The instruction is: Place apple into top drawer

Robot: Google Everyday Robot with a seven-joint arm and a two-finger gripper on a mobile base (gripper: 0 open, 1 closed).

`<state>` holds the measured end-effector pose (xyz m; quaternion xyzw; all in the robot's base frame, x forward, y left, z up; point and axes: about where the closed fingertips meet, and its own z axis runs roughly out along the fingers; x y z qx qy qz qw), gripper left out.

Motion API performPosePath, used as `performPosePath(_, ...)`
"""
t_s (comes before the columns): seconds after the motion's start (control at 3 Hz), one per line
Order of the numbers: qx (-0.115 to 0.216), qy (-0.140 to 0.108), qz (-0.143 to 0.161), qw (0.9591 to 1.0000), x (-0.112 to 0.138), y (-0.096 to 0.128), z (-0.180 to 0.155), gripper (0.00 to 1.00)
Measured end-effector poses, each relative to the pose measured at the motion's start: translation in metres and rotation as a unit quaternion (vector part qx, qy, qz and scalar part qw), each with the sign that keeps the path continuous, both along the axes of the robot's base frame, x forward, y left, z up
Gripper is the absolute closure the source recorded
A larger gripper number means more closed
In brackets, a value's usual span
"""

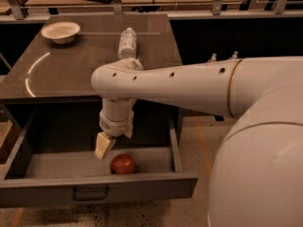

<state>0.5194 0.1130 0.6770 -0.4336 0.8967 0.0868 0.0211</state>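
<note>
Plainly apple (pixel 123 164) resting in top drawer (pixel 142 191), gripper (pixel 116 140) parted just above

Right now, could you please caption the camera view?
Open gripper hovers just above the apple resting in the pulled-out top drawer.

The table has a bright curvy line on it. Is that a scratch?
Camera view: probably not, it looks like light glare on the glossy tabletop; the top drawer sits in dimmer shadow, where the gripper hangs just above the apple.

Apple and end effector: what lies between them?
Nothing: in the camera view the end effector hangs just above the apple in the top drawer, bare gap between.
</note>
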Motion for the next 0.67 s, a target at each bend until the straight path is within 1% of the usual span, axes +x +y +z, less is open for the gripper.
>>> performPosePath(0.33,-0.005,-0.024,-0.014,0.9996,0.013,-0.013,0.024,0.54)
performPosePath(0.67,0.015,-0.039,-0.027,0.9988,0.019,-0.023,0.060,0.77)
